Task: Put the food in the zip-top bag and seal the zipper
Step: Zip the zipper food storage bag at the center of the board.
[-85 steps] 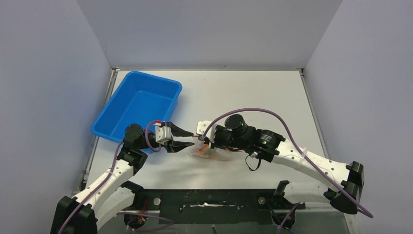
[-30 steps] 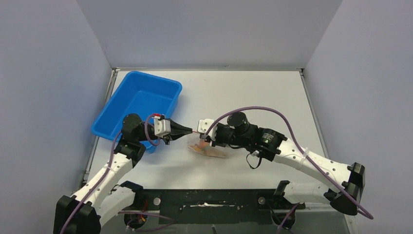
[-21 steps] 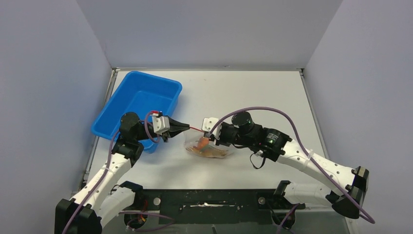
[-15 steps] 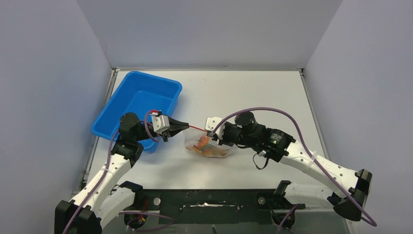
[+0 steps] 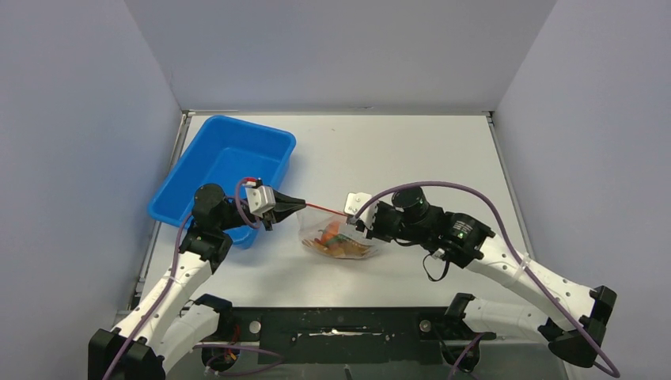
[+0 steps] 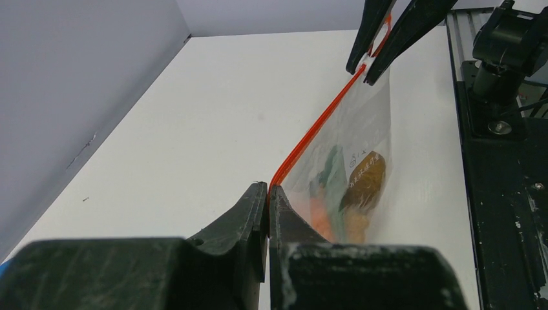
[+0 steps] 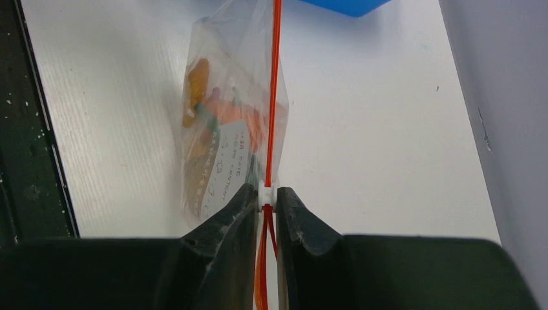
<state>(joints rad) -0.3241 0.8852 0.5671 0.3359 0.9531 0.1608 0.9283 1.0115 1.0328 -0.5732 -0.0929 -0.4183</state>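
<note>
Both arms angle inward from the near edge, elbows low. The left gripper (image 5: 299,204) pinches one end of the taut, thin red-orange zipper strip (image 5: 324,209), and the right gripper (image 5: 351,216) pinches the white slider on it. The clear plastic zip-top bag (image 5: 342,244) hangs between them with the small toy food (image 5: 331,237) inside. The blue plastic tray (image 5: 225,170) lies beyond.

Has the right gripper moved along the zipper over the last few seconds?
Yes. In the top view the right gripper has slid to the right along the zipper, ending farther from the blue tray than before.
</note>
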